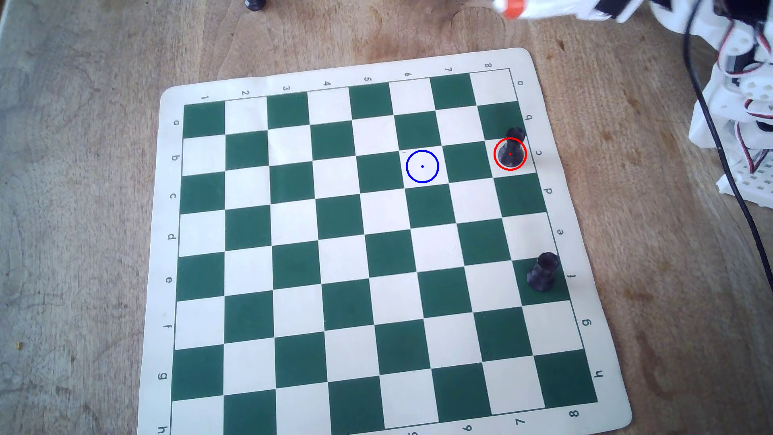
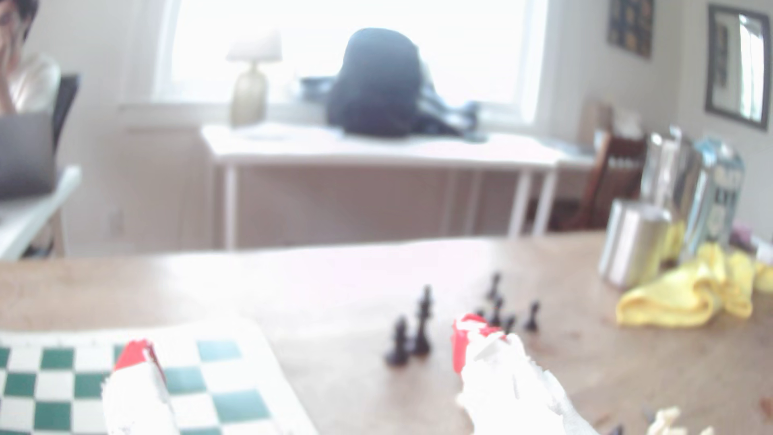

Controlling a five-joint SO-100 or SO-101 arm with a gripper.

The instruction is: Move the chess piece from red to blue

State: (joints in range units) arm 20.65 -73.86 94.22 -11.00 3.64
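Worn wooden counter (image 1: 83, 167) carried a green-and-white chess board (image 1: 556, 217), with the arm folded away at the upper right of the overhead view. On the board's right edge column the chess piece (image 1: 511, 147) stood upright inside the red ring (image 1: 495, 148); the blue ring (image 1: 422, 182) lay empty two squares to its left, and a stouter crowned piece (image 1: 543, 272) stood well apart lower down. In the wrist view the pincer (image 2: 301, 347) pointed off over the counter, its red-tipped fingers (image 2: 470, 339) spread wide with nothing between them. The piece looked light, rigid and probably smooth; its narrow neck under the knob seemed the safest place to pinch without tipping it.
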